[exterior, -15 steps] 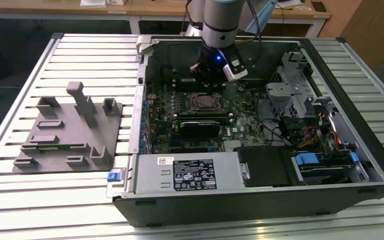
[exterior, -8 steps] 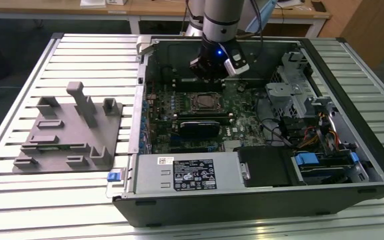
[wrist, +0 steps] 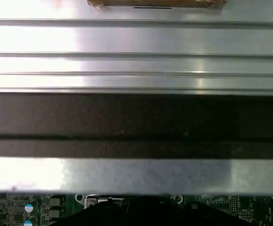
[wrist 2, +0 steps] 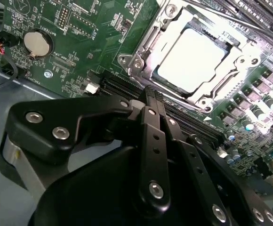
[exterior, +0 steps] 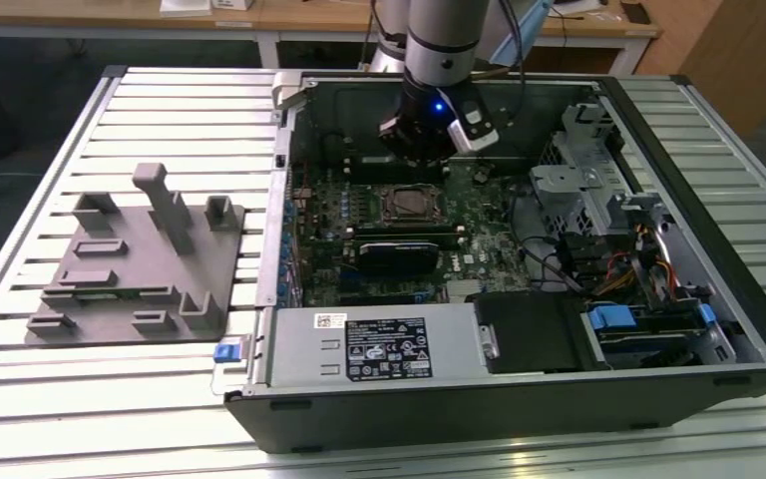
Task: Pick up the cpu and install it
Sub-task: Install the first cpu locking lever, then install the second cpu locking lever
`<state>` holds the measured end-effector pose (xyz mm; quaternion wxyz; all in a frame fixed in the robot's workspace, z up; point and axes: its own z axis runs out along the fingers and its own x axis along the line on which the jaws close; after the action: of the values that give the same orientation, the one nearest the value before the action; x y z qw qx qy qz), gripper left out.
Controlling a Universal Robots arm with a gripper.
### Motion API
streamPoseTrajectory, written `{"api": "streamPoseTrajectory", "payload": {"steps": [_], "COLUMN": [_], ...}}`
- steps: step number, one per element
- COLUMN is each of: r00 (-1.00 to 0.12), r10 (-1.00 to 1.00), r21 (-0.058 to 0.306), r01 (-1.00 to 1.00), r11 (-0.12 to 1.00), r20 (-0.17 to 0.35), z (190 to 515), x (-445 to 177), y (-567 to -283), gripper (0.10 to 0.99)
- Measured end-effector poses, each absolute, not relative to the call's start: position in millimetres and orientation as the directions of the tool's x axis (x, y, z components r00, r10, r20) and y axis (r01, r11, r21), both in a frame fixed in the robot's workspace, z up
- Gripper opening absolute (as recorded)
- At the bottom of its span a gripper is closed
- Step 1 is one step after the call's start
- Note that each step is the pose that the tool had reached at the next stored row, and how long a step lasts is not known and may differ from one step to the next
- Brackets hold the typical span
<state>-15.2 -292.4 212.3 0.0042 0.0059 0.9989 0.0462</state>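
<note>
Silvery cpu (wrist 2: 193, 59) seated in socket frame (wrist 2: 143, 44), gripper (wrist 2: 150, 96) beside it

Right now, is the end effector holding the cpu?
No. In the second wrist view the cpu lies in the motherboard socket, apart from the shut, empty end effector.

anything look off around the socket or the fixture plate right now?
Nothing stands out. The cpu sits flat and square inside the socket frame on the motherboard, with no tilt visible. The tool is above the board beside the socket, holding nothing. The grey fixture plate lies flat on the table outside the case.
</note>
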Motion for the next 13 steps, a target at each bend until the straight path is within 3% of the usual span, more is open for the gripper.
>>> {"api": "streamPoseTrajectory", "payload": {"steps": [13], "r00": [-1.000], "r10": [0.012], "r21": [0.092], "r01": [0.012], "r11": [0.996], "r20": [-0.008], "z": [212.3], "x": [-13.7], "y": [-294.8], "gripper": [0.106]}}
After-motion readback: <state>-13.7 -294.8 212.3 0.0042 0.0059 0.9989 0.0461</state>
